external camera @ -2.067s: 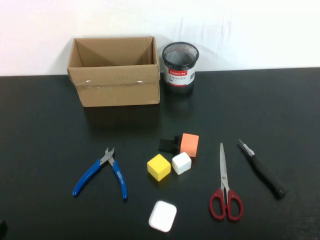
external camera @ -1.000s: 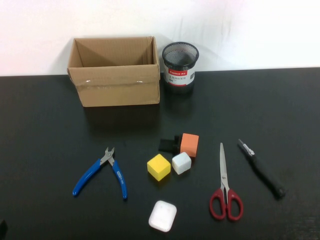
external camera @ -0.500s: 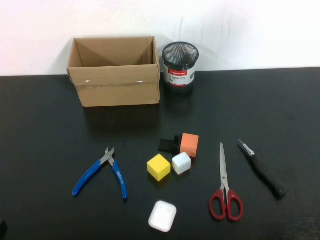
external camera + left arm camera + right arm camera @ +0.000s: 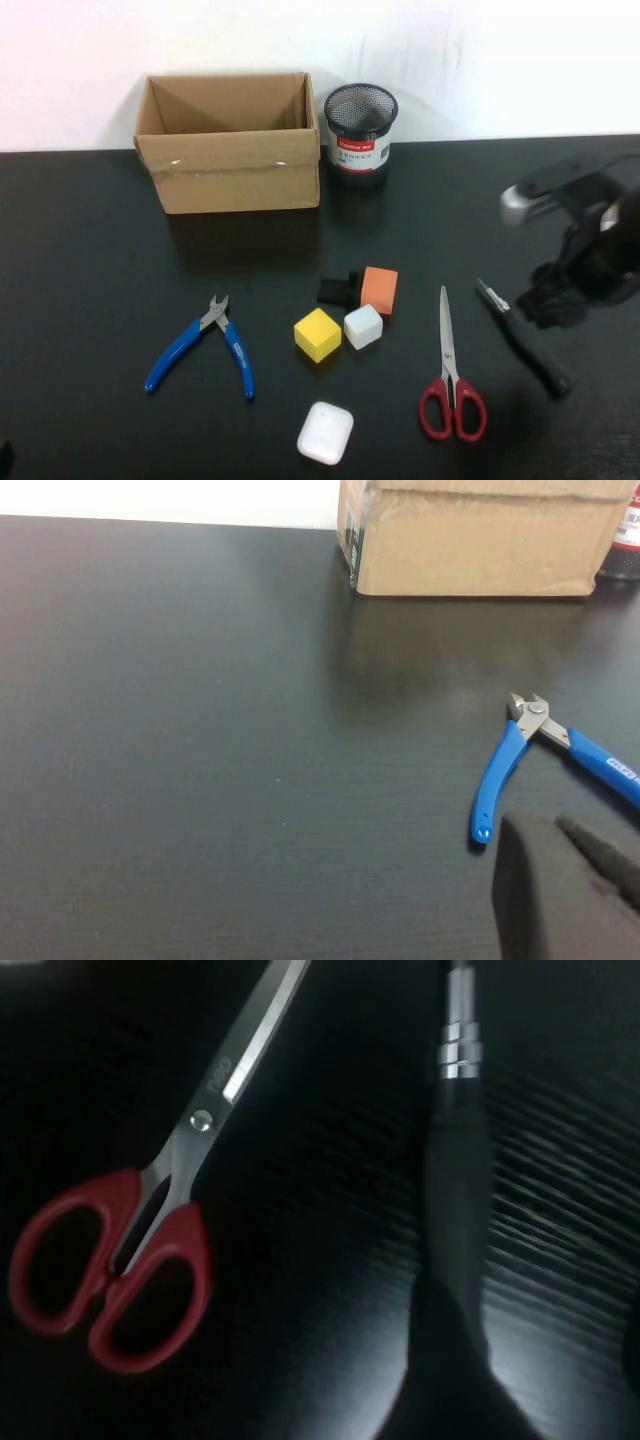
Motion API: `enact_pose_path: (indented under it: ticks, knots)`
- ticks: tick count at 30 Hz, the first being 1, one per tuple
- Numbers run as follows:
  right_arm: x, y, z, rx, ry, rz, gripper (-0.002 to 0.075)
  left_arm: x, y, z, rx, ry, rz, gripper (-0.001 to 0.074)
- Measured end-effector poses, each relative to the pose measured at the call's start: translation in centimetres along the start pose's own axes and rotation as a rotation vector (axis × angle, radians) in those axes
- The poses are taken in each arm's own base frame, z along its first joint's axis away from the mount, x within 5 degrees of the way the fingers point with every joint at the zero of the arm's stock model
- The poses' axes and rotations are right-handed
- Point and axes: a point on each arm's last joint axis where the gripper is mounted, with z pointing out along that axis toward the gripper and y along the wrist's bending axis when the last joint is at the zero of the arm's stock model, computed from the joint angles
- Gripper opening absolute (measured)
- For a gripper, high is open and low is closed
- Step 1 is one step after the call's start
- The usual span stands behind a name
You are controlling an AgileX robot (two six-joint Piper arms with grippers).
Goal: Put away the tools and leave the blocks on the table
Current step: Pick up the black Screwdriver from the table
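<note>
The blue-handled pliers lie front left on the black table; they also show in the left wrist view. The red-handled scissors and the black utility knife lie front right. The yellow cube, white cube, orange block, black piece and flat white square sit in the middle. My right gripper hovers open over the knife's tip end; its wrist view shows the knife and scissors below. My left gripper is shut and empty, parked at the front left corner.
An open cardboard box stands at the back left of centre, with a black mesh pen cup beside it on its right. A white wall runs behind the table's far edge.
My right arm has come into view from the right and now hangs over the utility knife. The tools, the blocks and the left arm have not moved.
</note>
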Motion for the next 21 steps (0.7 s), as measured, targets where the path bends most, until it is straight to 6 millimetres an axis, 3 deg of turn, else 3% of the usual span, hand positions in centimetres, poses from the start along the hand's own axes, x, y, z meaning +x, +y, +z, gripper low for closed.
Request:
enact_pose_path:
  ticks: [7, 13, 15, 18, 21]
  knots:
    - [-1.5, -0.4, 5.1, 0.009, 0.040, -0.019, 0.0340, 0.0, 0.0, 0.0, 0.000, 0.000, 0.000, -0.0003]
    - [-1.4, -0.5, 8.1, -0.004, 0.114, -0.017, 0.0323, 0.0, 0.0, 0.0, 0.000, 0.000, 0.000, -0.0003]
    - [-1.2, -0.4, 8.6, -0.009, 0.138, -0.014, 0.0244, 0.0, 0.0, 0.0, 0.000, 0.000, 0.000, -0.0003]
    - [-1.2, -0.4, 8.6, -0.010, 0.150, -0.015, -0.0008, 0.0, 0.0, 0.0, 0.000, 0.000, 0.000, -0.0003]
    - [-1.7, -0.6, 7.9, -0.005, 0.132, -0.004, -0.0006, 0.0, 0.0, 0.0, 0.000, 0.000, 0.000, -0.0004]
